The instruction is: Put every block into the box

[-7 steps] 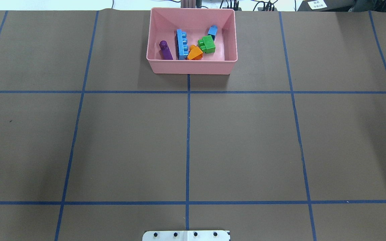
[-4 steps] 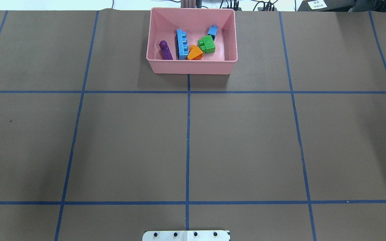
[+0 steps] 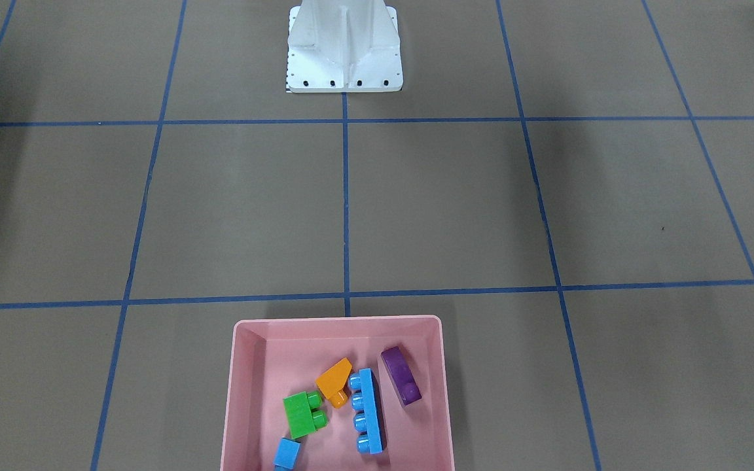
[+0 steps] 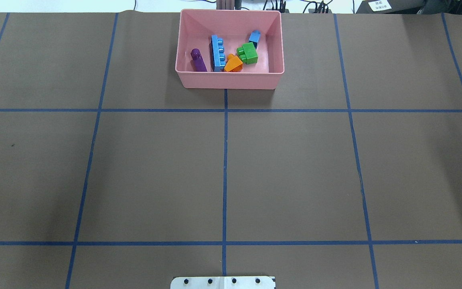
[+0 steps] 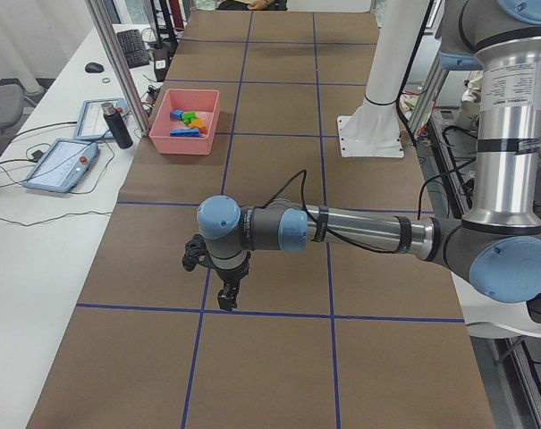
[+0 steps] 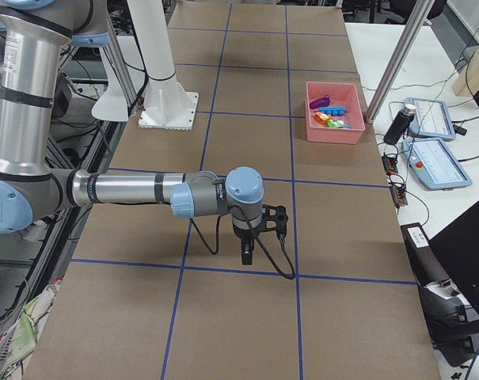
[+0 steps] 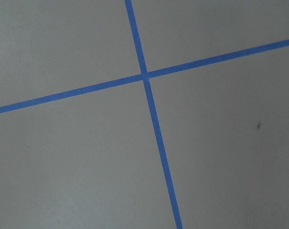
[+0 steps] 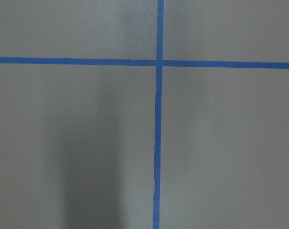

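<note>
All five blocks lie inside the pink box [image 4: 229, 80], a smooth-walled rectangular plastic tray at the far edge of the counter [image 4: 295, 168], astride the centre tape line. The long blue block [image 4: 217, 53] lies on its side. Its long axis runs away from the robot and its four round studs face the robot's right. To its left, the glossy purple block [image 4: 198, 60] lies nearly parallel. The orange sloped block [image 4: 233, 64] sits just beside the long blue block's near end. The green block [image 4: 248, 53] points its two studs toward the long blue block, and the small blue block [image 4: 254, 37] lies just beyond the green one. The left hand [image 5: 227, 299] and the right hand [image 6: 247, 255] hang over the brown paper with their fingers pointing down. Whether either is open or closed cannot be told.
</note>
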Tool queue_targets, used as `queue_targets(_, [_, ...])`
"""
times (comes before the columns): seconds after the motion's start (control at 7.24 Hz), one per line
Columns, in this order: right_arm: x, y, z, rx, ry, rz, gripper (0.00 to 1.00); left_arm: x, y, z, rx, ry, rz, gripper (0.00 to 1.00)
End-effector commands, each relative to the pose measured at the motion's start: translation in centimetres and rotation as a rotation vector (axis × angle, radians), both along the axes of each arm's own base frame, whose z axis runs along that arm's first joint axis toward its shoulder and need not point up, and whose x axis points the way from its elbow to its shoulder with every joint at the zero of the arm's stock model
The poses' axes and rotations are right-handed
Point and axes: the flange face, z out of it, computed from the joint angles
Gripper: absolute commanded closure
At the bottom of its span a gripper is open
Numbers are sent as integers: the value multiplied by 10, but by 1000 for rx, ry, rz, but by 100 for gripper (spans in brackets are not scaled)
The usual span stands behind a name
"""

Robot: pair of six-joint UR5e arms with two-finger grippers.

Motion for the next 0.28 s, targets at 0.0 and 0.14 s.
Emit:
queue_targets(0.0, [0, 0, -1, 2, -1, 0, 0, 0, 2, 2, -4, 0, 0, 0])
queue_targets(0.14, [0, 0, -1, 2, -1, 0, 0, 0, 2, 2, -4, 0, 0, 0])
